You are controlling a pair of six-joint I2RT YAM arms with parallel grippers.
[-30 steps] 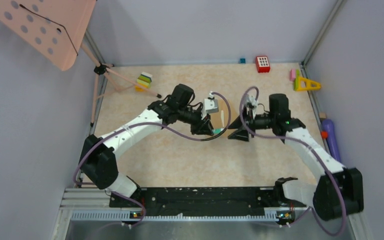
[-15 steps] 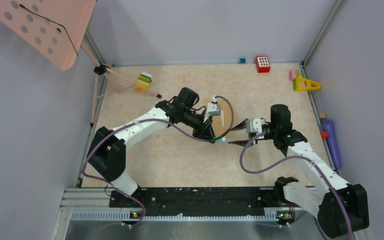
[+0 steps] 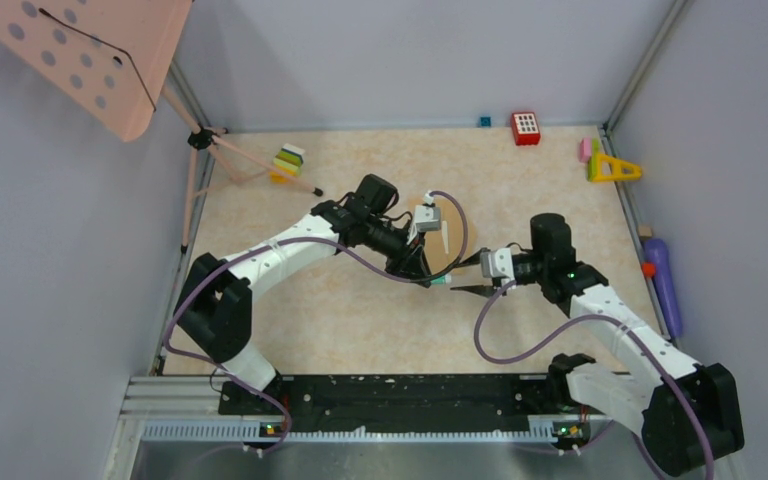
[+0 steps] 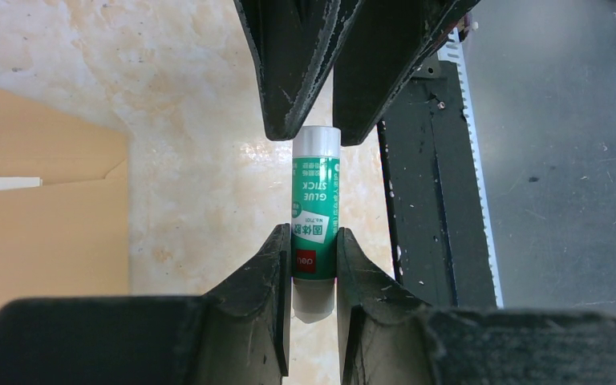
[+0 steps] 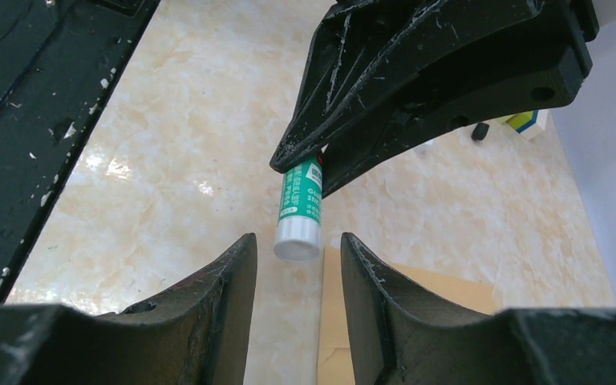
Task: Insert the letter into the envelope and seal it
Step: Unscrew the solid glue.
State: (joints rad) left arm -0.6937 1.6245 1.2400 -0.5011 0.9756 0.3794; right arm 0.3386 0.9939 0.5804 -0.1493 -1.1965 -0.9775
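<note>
Envelope [image 4: 48, 241] flat on table [image 3: 360, 320], just beside left gripper [image 4: 314, 241]. Left gripper pinching glue stick [image 4: 315, 212] near one end. Right gripper [image 5: 297, 241] opposite, spread, tips flanking stick's white cap.

- The left gripper [image 4: 314, 241] fills the bottom of the view, its two black fingers [image 4: 271, 273] pressed against the sides of a glue stick [image 4: 315, 200].
- The glue stick is green and white, printed "GLUE STICK", with its pale cap pointing away.
- The right gripper [image 4: 317, 135] comes in from the top, its scuffed black fingertips sitting on either side of the cap. Whether they touch it cannot be told.
- Below lies a glossy, beige marbled table [image 4: 184, 104].
- At the left edge lies the envelope [image 4: 48, 233], tan, with a thin pale strip across it.
- To the right run a black rail [image 4: 433, 200] and a grey metal surface [image 4: 561, 160].
</note>
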